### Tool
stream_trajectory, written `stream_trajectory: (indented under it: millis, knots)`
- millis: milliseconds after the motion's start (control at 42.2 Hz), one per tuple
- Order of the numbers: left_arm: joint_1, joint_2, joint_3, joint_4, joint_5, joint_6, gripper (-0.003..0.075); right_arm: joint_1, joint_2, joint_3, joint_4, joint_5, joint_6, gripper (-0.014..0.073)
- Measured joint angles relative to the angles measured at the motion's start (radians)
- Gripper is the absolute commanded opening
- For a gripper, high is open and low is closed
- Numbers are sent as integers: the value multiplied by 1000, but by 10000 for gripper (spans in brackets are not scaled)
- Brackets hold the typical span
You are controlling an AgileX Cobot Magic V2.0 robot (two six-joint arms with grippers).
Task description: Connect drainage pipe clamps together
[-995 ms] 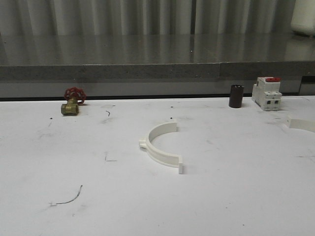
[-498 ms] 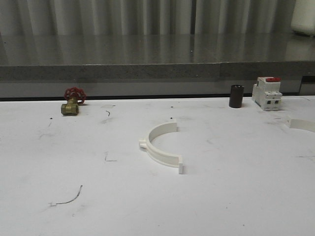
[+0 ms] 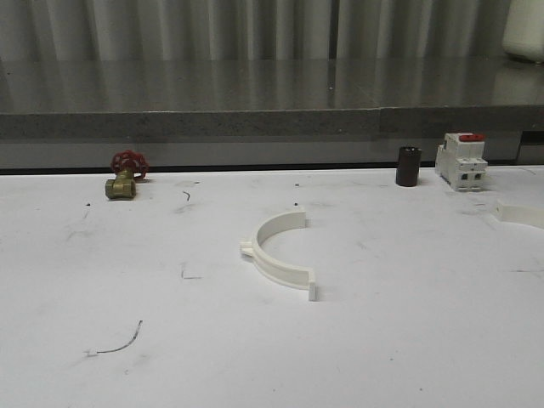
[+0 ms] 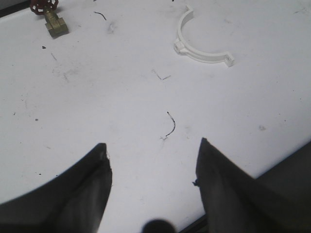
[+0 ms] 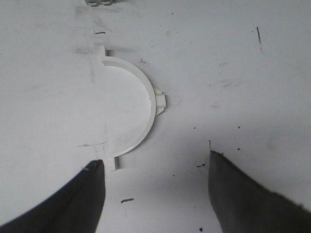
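No grasp is made yet. One clamp half lies at table centre; the other half lies far at 3 o'clock, under the right gripper. Both the right and the left gripper are spread, empty. I judge the next move is lowering onto a half.

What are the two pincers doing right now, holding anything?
Left pincer: open, holding nothing, above the bare table.
Right pincer: open, holding nothing, above a white half-ring clamp lying on the table.
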Motion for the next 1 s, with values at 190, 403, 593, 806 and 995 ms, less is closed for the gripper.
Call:
stream_trajectory:
  millis: [190, 403, 593, 806, 995]
  knots:
    - [0, 0, 0, 0, 0, 0, 384, -4, 171, -70, -1, 11, -30, 488]
    - [0, 0, 0, 0, 0, 0, 384, -4, 347, -116, -2, -8, -34, 488]
    - [0, 0, 0, 0, 0, 0, 384, -4, 484, -171, -15, -21, -34, 488]
    - [0, 0, 0, 0, 0, 0, 384, -4, 602, -245, -26, -22, -34, 488]
    - [0, 0, 0, 0, 0, 0, 384, -4, 653, -263, -26, -22, -34, 428]
